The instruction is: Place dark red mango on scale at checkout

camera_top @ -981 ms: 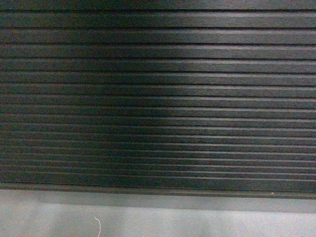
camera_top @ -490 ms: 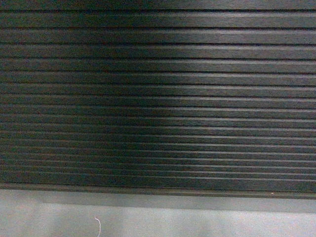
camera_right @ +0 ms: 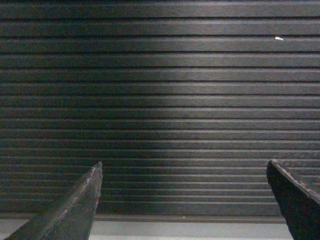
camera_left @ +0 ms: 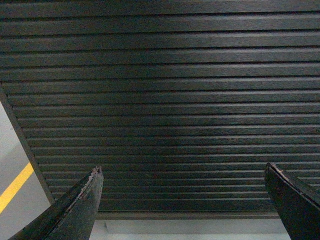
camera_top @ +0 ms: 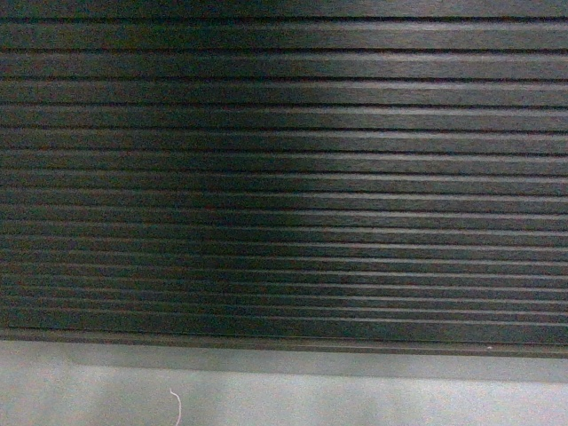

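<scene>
The checkout's ribbed dark front panel (camera_top: 284, 177) fills the head view, close in front of me. The same panel (camera_left: 165, 100) fills the left wrist view, and the panel (camera_right: 160, 100) also fills the right wrist view. My left gripper (camera_left: 182, 170) is open, its two dark fingers wide apart with nothing between them. My right gripper (camera_right: 184, 165) is open too, and empty. Both point at the lower ribs of the panel. The dark red mango and the scale are out of view. Neither arm shows in the head view.
A strip of grey floor (camera_top: 284, 395) runs below the panel, with a small white thread (camera_top: 177, 404) on it. In the left wrist view the panel's left edge (camera_left: 25, 145) shows, with floor and a yellow line (camera_left: 15, 187) beyond it.
</scene>
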